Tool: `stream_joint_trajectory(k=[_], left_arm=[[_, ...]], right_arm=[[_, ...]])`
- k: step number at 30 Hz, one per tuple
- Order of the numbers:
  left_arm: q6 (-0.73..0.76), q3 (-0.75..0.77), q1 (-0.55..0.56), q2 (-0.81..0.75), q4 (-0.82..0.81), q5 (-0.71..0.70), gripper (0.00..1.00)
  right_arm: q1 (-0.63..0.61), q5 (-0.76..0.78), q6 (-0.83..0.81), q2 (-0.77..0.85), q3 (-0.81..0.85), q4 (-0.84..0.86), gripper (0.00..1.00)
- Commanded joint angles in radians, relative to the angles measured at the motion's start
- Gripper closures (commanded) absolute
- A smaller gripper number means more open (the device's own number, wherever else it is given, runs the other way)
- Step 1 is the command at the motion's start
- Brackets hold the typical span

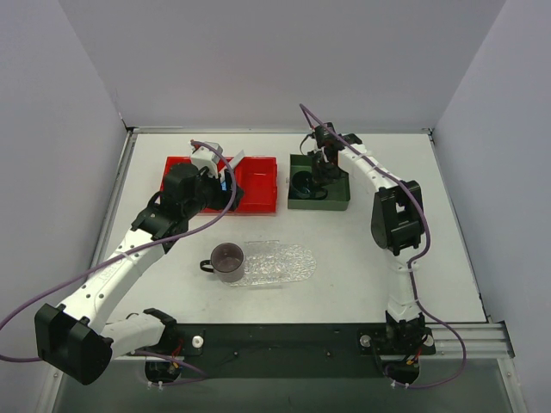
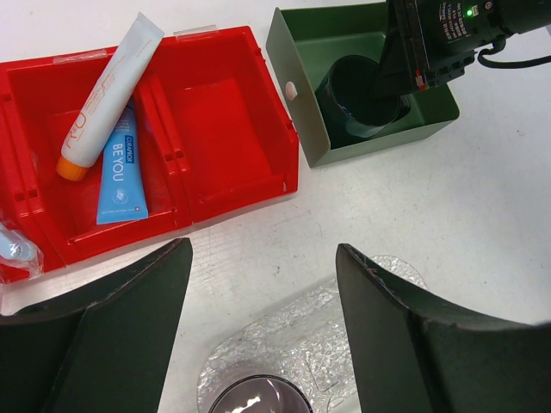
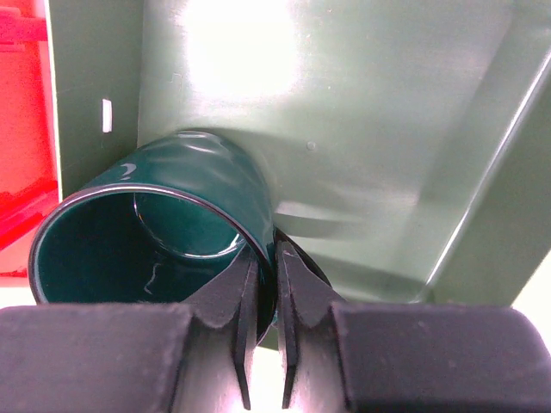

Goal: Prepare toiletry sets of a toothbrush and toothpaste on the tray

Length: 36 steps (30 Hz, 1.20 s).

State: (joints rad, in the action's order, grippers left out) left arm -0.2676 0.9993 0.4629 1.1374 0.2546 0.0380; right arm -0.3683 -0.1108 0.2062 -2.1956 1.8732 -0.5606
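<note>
The toothpaste (image 2: 108, 90), a white tube with an orange cap, lies slanted in the middle compartment of the red bin (image 2: 232, 129). Partly under it lies another tube (image 2: 120, 176), a light-blue one. The clear bumpy tray (image 2: 344, 318) sits on the table nearer the arms, with a dark cup (image 2: 258, 397) on its left end. My left gripper (image 2: 263, 254) hangs open and holds nothing, above the table between red bin and tray. My right gripper (image 3: 277, 245) is down in the green bin (image 3: 362, 129), its jaws pinched on the wall of a dark green cup (image 3: 155, 232) lying on its side.
The red bin (image 1: 258, 185) and green bin (image 1: 336, 202) stand side by side at the back of the table. The tray (image 1: 288, 262) lies in the middle, the dark cup (image 1: 227, 261) on it. A clear-wrapped item (image 2: 13, 249) lies in the red bin's left compartment.
</note>
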Motion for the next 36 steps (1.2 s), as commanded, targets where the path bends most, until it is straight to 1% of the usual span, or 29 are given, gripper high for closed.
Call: stream_joint_trajectory(k=[1, 22, 24, 29, 33, 36], left_arm=[[0.014, 0.022, -0.004, -0.007, -0.023, -0.007, 0.22], [0.031, 0.015, -0.004, -0.021, -0.035, -0.003, 0.22], [0.037, 0.009, -0.004, -0.027, -0.046, 0.000, 0.22], [0.056, -0.002, -0.004, -0.039, -0.064, 0.017, 0.22], [0.059, -0.008, -0.004, -0.051, -0.075, 0.031, 0.22], [0.059, -0.013, -0.004, -0.056, -0.081, 0.039, 0.22]], right_arm=[[-0.004, 0.026, -0.016, 0.025, 0.035, -0.012, 1.00], [0.011, 0.025, -0.031, 0.238, -0.011, 0.053, 1.00], [0.011, 0.020, -0.030, 0.260, -0.037, 0.059, 1.00], [-0.004, 0.014, -0.036, 0.385, -0.114, 0.077, 1.00], [-0.030, 0.008, -0.060, 0.500, -0.203, 0.090, 1.00], [-0.061, 0.010, -0.068, 0.600, -0.301, 0.090, 1.00]])
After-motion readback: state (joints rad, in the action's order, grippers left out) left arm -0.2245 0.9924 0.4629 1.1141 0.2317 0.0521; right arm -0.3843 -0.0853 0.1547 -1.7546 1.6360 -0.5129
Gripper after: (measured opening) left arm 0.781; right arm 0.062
